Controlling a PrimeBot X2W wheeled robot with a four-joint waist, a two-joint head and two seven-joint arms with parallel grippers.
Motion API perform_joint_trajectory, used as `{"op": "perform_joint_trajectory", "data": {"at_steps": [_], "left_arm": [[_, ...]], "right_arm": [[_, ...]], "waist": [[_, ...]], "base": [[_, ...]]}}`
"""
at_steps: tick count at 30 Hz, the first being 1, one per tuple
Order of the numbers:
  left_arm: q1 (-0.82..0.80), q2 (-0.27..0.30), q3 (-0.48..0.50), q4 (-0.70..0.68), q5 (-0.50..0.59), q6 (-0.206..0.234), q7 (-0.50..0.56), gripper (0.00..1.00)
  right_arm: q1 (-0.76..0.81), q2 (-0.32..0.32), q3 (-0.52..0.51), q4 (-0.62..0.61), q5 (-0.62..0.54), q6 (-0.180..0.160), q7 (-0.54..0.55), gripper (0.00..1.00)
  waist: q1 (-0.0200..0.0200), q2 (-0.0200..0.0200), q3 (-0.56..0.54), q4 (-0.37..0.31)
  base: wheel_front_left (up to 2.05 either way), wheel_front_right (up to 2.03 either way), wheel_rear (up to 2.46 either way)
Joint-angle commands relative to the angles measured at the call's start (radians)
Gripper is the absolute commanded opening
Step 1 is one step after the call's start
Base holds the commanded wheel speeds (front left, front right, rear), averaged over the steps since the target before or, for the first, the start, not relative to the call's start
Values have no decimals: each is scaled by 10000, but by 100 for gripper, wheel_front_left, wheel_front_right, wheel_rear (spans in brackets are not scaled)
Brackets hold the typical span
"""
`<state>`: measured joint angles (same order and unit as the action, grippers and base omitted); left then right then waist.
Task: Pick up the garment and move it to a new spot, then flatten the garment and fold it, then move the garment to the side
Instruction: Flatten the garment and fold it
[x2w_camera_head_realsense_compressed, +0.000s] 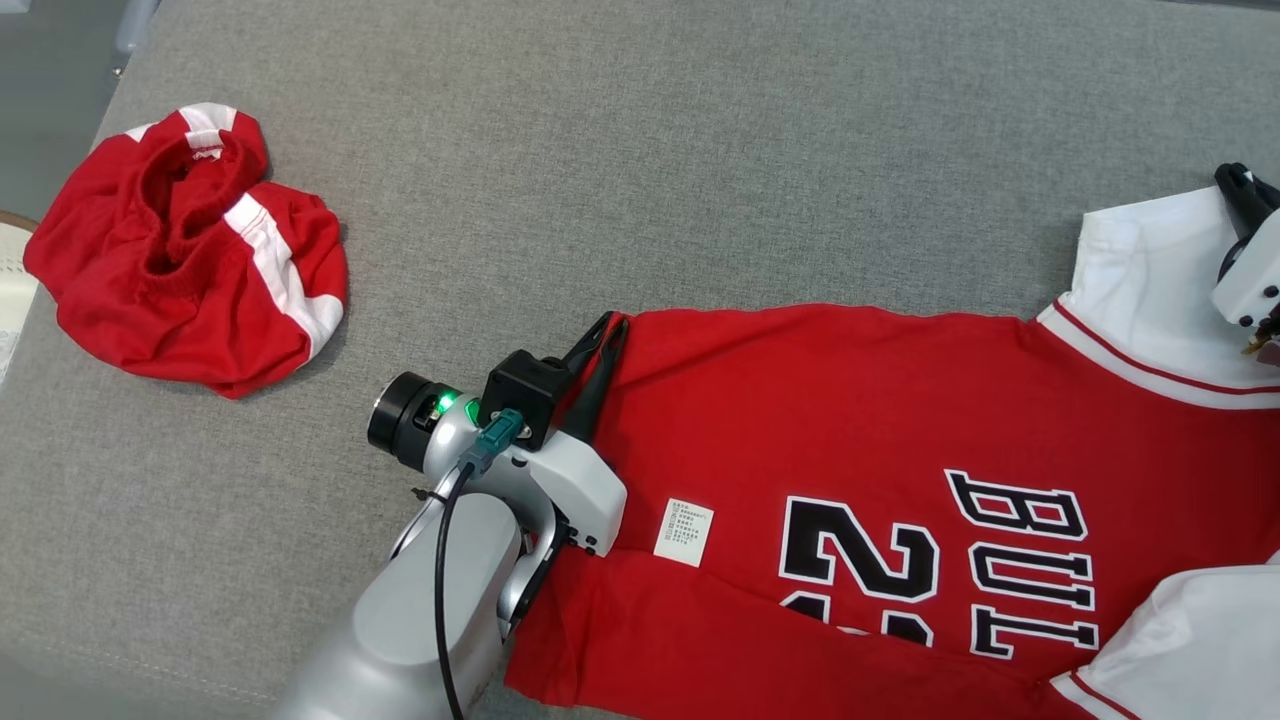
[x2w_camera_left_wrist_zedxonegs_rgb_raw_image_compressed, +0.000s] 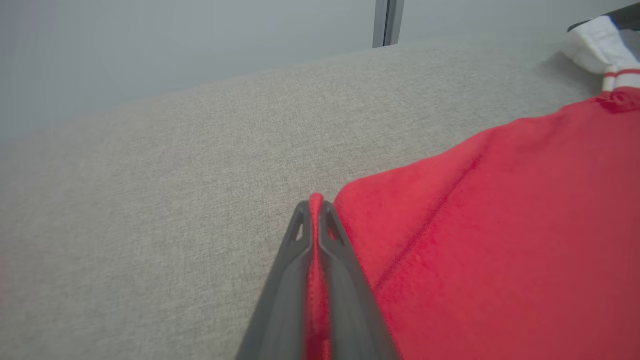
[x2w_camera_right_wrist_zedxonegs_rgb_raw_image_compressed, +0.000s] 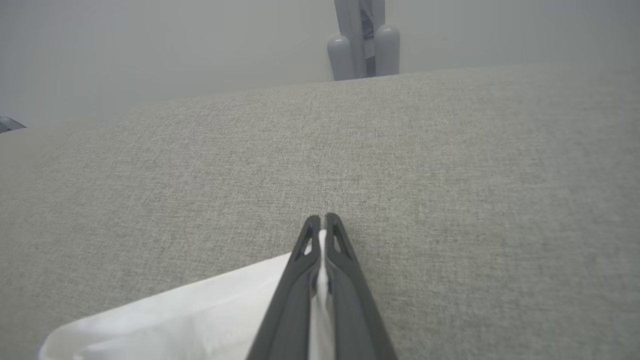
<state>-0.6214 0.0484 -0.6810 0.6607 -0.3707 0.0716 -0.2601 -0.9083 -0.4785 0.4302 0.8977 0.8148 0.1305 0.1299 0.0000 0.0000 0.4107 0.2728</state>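
- red basketball jersey (x2w_camera_head_realsense_compressed: 900, 400) with white sleeves and black "BUL" lettering lies spread over the near right part of the worktop, hem end pointing left, and it runs off past the head view's right and bottom edges
- left gripper (x2w_camera_head_realsense_compressed: 608, 333) is clamped tight on the jersey's far hem corner, with a ridge of red cloth squeezed between the two dark fingers; the pale forearm comes up from the near edge and the fingers slant away, low over the cloth
- right gripper (x2w_camera_head_realsense_compressed: 1240, 185) is way over on the right, pinched on the edge of the white sleeve (x2w_camera_head_realsense_compressed: 1140, 260), white cloth caught between its fingers
- grey woven-fabric worktop (x2w_camera_head_realsense_compressed: 640, 150), with a plain pale grey wall (x2w_camera_right_wrist_zedxonegs_rgb_raw_image_compressed: 150, 50) past its far edge and a grey post (x2w_camera_right_wrist_zedxonegs_rgb_raw_image_compressed: 362, 40) standing there
- crumpled red shorts with white stripes (x2w_camera_head_realsense_compressed: 190, 250) sit near the far left corner, well apart from the jersey
- the jersey is mostly flat, with one fold along its near side and a small white label (x2w_camera_head_realsense_compressed: 684, 532) by the hem
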Motion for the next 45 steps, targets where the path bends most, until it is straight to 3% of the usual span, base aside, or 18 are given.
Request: {"op": "perform_joint_trajectory", "data": {"at_steps": [1, 25, 45], "left_arm": [[-128, 42, 9, 42, -39, 40, -51, 0], [600, 554, 824, 76, -254, 68, -56, 0], [1654, 1142, 938, -142, -359, 96, -55, 0]], "right_arm": [[-53, -92, 69, -62, 79, 3, -115, 0], [1496, -811, 1990, -2567, 1967, 5, -1514, 0], [3200, -1205, 2252, -4261, 3372, 5, -1938, 0]], "waist": [[0, 0, -56, -44], [0, 0, -1516, -1223], [0, 0, -2852, -1887]], "base": [[0, 0, 0], [0, 0, 0], [0, 0, 0]]}}
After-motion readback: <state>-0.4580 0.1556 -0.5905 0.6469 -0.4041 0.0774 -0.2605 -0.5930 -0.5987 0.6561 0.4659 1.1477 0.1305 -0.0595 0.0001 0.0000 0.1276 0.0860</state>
